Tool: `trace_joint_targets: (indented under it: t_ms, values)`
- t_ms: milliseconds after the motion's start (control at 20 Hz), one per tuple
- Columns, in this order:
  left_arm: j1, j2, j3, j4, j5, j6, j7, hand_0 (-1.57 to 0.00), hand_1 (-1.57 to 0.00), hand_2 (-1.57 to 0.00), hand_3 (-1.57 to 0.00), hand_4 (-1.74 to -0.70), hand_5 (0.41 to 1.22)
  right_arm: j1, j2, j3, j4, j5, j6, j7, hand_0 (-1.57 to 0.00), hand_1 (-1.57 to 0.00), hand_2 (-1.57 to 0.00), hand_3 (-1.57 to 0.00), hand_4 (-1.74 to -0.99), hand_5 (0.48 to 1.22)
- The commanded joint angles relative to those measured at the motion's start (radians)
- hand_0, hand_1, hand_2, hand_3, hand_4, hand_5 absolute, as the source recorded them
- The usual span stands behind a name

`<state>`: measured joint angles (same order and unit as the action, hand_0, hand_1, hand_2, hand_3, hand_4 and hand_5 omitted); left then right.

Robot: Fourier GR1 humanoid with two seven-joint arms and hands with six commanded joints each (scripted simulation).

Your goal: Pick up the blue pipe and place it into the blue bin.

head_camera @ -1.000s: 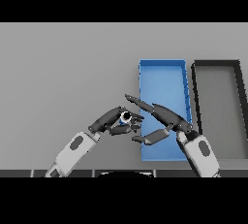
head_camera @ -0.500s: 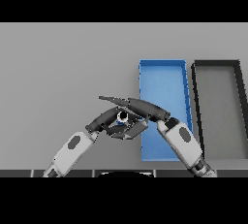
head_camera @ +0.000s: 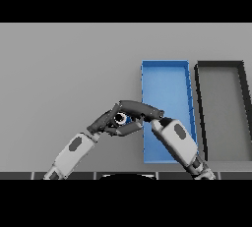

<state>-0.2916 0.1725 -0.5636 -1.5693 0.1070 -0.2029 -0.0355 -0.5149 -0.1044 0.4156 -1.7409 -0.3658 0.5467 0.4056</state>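
Note:
The blue pipe (head_camera: 122,119) is small and seen end-on, held up in my hands above the grey table just left of the blue bin (head_camera: 165,83). My right hand (head_camera: 143,111) reaches left across the bin's near left corner. Its fingers lie over the top of the pipe and its thumb curls beneath, so the hand is shut on the pipe. From the lower left comes my left hand (head_camera: 102,123), with fingers curled shut around the pipe. Most of the pipe's body is hidden by the two hands.
A black bin (head_camera: 221,103) stands right of the blue bin, both long and running away from me. My right forearm (head_camera: 177,142) covers the blue bin's near end. Bare grey table (head_camera: 64,73) stretches to the left and behind.
My right hand has swung left from over the blue bin to the pipe, and its fingers and thumb have shut round it. The left hand has stayed where it was.

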Motion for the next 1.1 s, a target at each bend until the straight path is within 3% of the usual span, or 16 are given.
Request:
trace_joint_targets:
  t_ms: [0, 100, 300, 350, 450, 550, 650, 800, 850, 1050]
  values:
    - [0.013, -0.009, -0.001, 0.0, 0.003, 0.001, -0.014, -1.36, -1.34, -1.25, -1.31, -1.69, 1.221, 0.007, 0.003, 0.006, 0.009, 0.025, 0.006, -0.045, -1.39, -1.39, -1.4, -1.32, -1.452, 0.968]
    - [0.005, -0.022, -0.004, 0.004, 0.006, 0.002, 0.01, -1.44, -1.43, -1.35, -1.41, -1.71, 1.221, 0.01, -0.026, 0.02, -0.004, 0.111, 0.02, -0.132, -1.46, -1.45, -1.46, -1.41, -1.447, 1.059]
    - [0.01, -0.008, 0.001, -0.002, 0.023, -0.002, 0.012, -1.52, -1.51, -1.39, -1.5, -1.73, 1.221, 0.011, -0.027, 0.022, -0.011, 0.11, 0.01, -0.126, -1.52, -1.52, -1.53, -1.51, -1.475, 1.155]
    - [0.008, 0.0, -0.001, -0.006, 0.009, 0.006, -0.006, -1.43, -1.35, -1.22, -1.33, -1.65, 1.221, 0.009, -0.019, 0.017, -0.005, 0.101, 0.002, -0.135, -1.53, -1.53, -1.53, -1.52, -1.48, 1.168]
    - [-0.02, 0.034, -0.015, 0.013, -0.05, -0.015, -0.042, -0.93, -0.87, -0.78, -0.85, -1.41, 1.221, 0.017, -0.01, 0.014, -0.008, 0.078, -0.003, -0.112, -1.55, -1.55, -1.55, -1.54, -1.487, 1.187]
    - [-0.024, 0.053, -0.035, 0.014, -0.096, -0.044, -0.061, -0.59, -0.55, -0.5, -0.55, -1.22, 1.221, 0.017, -0.001, 0.011, -0.018, 0.088, 0.004, -0.076, -1.56, -1.56, -1.56, -1.55, -1.49, 1.199]
    - [-0.031, 0.058, -0.035, 0.023, -0.12, -0.057, -0.084, -0.38, -0.35, -0.32, -0.35, -1.09, 1.113, 0.016, 0.015, 0.006, -0.033, 0.091, 0.021, -0.034, -1.56, -1.56, -1.56, -1.56, -1.492, 1.207]
    - [-0.028, 0.065, -0.037, 0.021, -0.139, -0.037, -0.036, -0.19, -0.18, -0.16, -0.18, -0.97, 0.849, 0.038, 0.038, -0.005, -0.036, 0.103, 0.04, -0.096, -1.57, -1.57, -1.57, -1.56, -1.495, 1.214]
    - [-0.024, 0.068, -0.043, 0.021, -0.151, -0.029, -0.025, -0.15, -0.14, -0.13, -0.14, -0.94, 0.785, 0.036, 0.041, -0.005, -0.036, 0.112, 0.045, -0.087, -1.57, -1.57, -1.57, -1.57, -1.496, 1.215]
    - [-0.033, 0.074, -0.029, 0.031, -0.139, -0.03, 0.008, -0.06, -0.06, -0.05, -0.06, -0.89, 0.638, 0.024, 0.041, -0.028, -0.033, 0.13, 0.054, -0.097, -1.57, -1.57, -1.57, -1.57, -1.493, 1.219]
